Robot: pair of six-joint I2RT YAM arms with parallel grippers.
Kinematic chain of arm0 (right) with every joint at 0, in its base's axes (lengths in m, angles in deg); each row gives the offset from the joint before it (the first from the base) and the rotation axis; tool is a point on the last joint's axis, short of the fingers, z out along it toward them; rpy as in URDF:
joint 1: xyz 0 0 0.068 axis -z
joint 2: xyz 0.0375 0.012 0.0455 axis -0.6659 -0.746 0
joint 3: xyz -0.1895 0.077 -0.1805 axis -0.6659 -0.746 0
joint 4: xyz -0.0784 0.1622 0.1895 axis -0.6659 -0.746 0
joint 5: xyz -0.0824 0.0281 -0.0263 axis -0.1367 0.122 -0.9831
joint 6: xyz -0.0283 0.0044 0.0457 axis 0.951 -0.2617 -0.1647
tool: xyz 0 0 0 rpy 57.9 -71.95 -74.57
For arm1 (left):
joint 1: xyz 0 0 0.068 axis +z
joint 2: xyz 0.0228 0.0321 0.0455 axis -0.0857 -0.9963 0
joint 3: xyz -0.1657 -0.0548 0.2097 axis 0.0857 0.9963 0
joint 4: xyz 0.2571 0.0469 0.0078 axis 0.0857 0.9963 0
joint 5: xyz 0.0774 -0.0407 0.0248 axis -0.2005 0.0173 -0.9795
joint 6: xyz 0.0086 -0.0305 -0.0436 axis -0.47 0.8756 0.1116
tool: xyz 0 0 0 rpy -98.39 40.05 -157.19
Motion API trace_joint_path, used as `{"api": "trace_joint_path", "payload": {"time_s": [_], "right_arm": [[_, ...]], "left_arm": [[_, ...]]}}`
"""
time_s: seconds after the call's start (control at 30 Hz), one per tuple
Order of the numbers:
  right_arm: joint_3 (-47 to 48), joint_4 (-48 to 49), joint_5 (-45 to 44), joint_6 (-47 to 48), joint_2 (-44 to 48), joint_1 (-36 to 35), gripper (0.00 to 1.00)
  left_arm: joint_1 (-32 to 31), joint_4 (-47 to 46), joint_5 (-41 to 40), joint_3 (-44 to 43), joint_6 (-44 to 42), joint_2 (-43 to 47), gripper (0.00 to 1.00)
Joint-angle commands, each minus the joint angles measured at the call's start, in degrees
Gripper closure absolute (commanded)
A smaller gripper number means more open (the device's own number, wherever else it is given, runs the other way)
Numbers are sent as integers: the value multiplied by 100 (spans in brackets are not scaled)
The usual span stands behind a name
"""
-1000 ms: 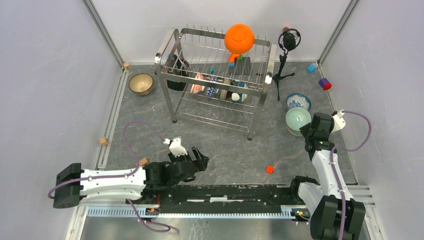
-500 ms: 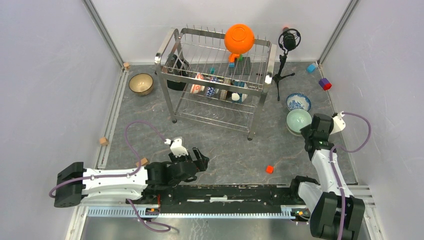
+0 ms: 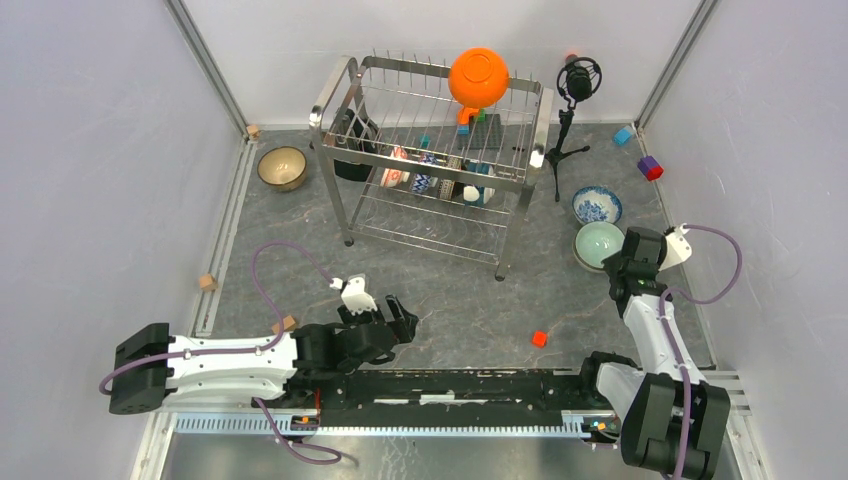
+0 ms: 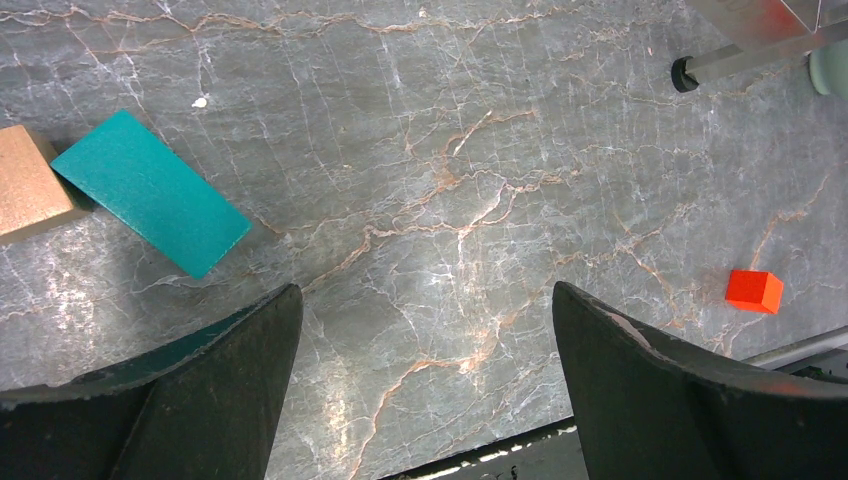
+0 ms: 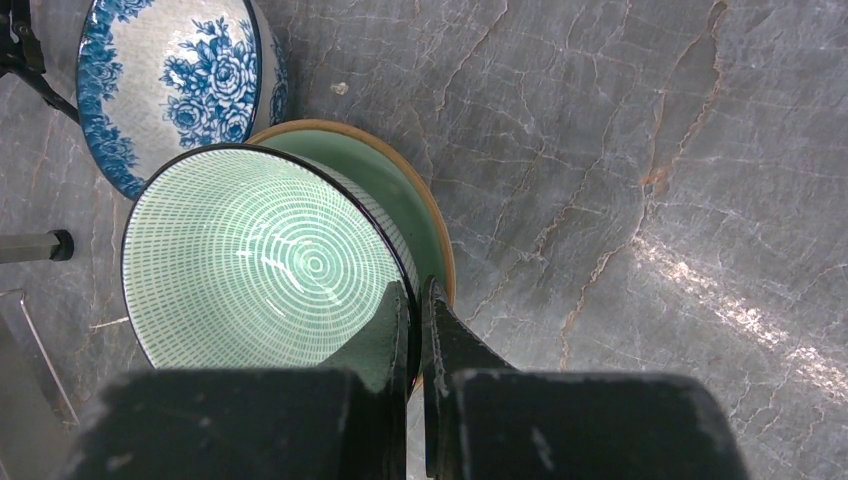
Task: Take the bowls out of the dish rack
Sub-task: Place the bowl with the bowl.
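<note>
The right gripper [image 5: 412,300] is clamped on the near rim of a pale green bowl with fine white dashes and a dark rim [image 5: 265,265]. This bowl faces mouth up, nested in a second, plain celadon green bowl with a brown rim [image 5: 425,205]. Just beside them on the grey marbled table [image 4: 450,150] sits one blue-and-white floral bowl [image 5: 180,80], also mouth up. One brown-gold bowl [image 3: 282,167] sits left of the shiny steel wire dish rack [image 3: 330,100]. One bright orange bowl [image 3: 478,78] on the rack's upper tier shows its rounded outside. A row of bowls stands on edge below, too crowded to count. The left gripper [image 4: 425,295] hovers with its jaws wide apart.
</note>
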State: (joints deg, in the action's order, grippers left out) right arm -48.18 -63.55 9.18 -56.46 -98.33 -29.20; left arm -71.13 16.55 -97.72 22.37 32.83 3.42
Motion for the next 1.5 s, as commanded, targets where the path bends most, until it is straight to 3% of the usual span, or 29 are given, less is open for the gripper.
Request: {"api": "trace_joint_path", "payload": {"time_s": [0.0,0.07,0.3,0.77,1.17,1.47], "right_arm": [[-14,441,-67,26,-36,69,100],[-37,498,-33,47,-39,68,98],[-6,532,65,174,-65,64,76],[550,-14,-305,643,-18,-33,51],[674,-152,-336,1236,-446,-24,56],[545,-22,-286,1260,-367,0,79]], "left_arm": [[-22,-122,-131,2,304,-27,0],[-24,-127,-126,11,310,-41,0],[-18,-199,-96,2,301,-144,0],[-23,-477,-87,65,176,-227,0],[-21,-738,-53,216,-23,-150,0],[-24,-876,42,257,-9,-263,0]]}}
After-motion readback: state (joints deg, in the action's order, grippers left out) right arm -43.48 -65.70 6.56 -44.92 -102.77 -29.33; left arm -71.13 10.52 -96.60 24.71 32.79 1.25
